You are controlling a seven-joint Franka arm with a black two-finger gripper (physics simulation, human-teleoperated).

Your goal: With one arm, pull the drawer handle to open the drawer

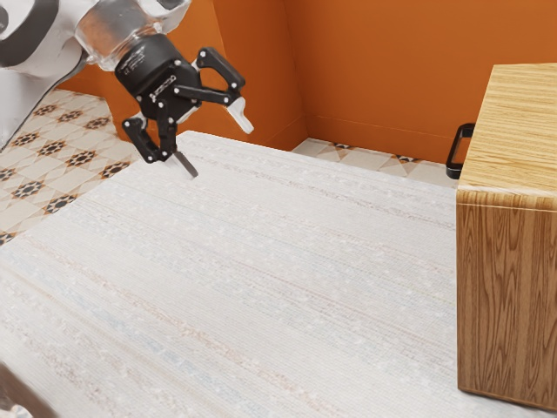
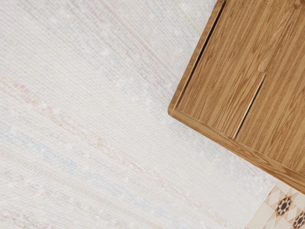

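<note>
Tabletop (image 1: 261, 287) carries a wooden cabinet (image 1: 509, 261) with a black handle (image 1: 459, 150); hand (image 1: 216, 144) hangs well apart, fingers spread wide, holding nothing.

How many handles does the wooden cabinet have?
1. The black handle sticks out from the wooden cabinet's face toward the orange wall, at the exterior view's right. Faces turned away from the camera could hide more.

Bright, even light falls over the pale table (image 1: 261, 279) in both views. The cabinet (image 1: 509, 261) has a lighter top than its side, so light comes from above
</note>
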